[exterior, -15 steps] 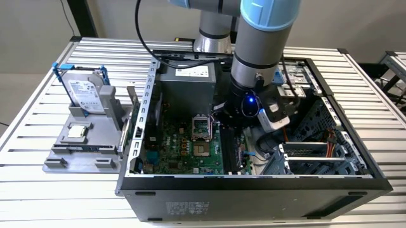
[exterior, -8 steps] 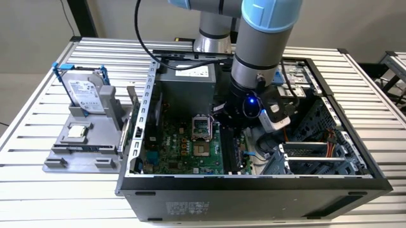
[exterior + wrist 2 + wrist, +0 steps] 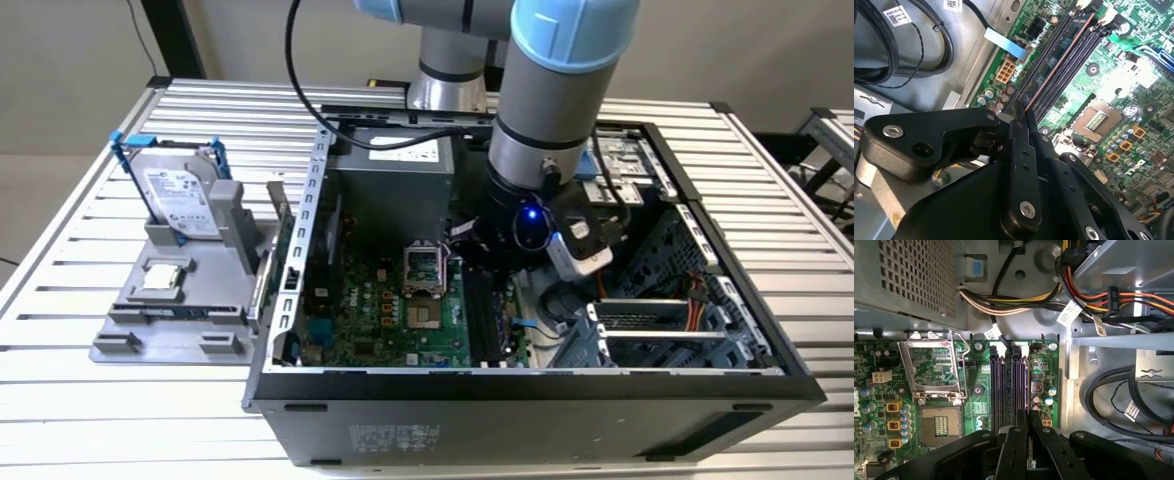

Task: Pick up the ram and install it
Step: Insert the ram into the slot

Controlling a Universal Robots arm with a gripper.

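Note:
My gripper (image 3: 1023, 117) is low inside the open computer case (image 3: 534, 385), over the black memory slots (image 3: 997, 385) of the green motherboard (image 3: 387, 310). Its two black fingers (image 3: 1015, 440) are nearly together. In the second wrist view the ram (image 3: 1055, 65) shows edge-on as a thin brownish strip. It runs from between the fingertips along one of the slots. The gripper is shut on its near end. How deep the ram sits in the slot I cannot tell. In the exterior view the arm's wrist hides the gripper (image 3: 497, 270) and the ram.
The empty processor socket (image 3: 936, 370) with its metal frame lies beside the slots. Cable bundles (image 3: 1019, 300) and a drive cage (image 3: 667, 320) crowd the case's other side. Outside the case, at the exterior view's left, a grey holder (image 3: 167, 320) carries a hard drive (image 3: 174, 190) and a small square chip (image 3: 163, 277).

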